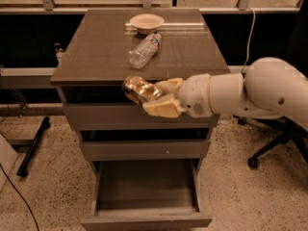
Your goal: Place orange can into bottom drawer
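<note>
My gripper point(155, 99) is shut on the orange can point(136, 89), which lies sideways between the cream fingers with its round end pointing left. The can hangs in the air in front of the grey-brown cabinet, level with its top drawer front and off the cabinet top point(96, 47). The bottom drawer point(144, 220) stands pulled open below, its grey floor bare, almost straight under the can. My white arm reaches in from the right.
A clear plastic bottle point(143, 51) lies on the cabinet top, with a small white bowl point(147, 22) behind it. An office chair base point(269, 153) stands on the floor at the right. A black stand leg point(33, 146) lies at the left.
</note>
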Controlling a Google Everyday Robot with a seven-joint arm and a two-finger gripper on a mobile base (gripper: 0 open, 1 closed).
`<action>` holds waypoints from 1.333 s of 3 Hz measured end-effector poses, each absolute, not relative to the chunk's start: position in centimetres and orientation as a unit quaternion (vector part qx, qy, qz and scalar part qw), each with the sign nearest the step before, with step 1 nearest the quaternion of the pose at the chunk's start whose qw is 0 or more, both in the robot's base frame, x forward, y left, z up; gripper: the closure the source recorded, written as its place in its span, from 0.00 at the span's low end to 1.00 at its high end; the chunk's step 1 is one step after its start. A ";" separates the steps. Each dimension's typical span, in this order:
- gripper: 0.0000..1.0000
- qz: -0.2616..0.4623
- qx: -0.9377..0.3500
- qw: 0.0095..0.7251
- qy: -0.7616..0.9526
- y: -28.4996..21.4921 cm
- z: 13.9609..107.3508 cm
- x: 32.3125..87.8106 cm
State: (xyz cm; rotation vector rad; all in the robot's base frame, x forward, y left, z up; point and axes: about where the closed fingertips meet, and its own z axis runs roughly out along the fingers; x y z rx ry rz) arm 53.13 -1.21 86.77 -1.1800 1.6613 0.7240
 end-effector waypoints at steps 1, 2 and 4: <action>1.00 0.289 -0.448 0.445 0.720 -3.6 81.9 51.0; 1.00 0.283 -0.421 0.422 0.751 -4.9 77.4 51.1; 1.00 0.287 -0.402 0.392 0.776 -4.0 72.2 52.3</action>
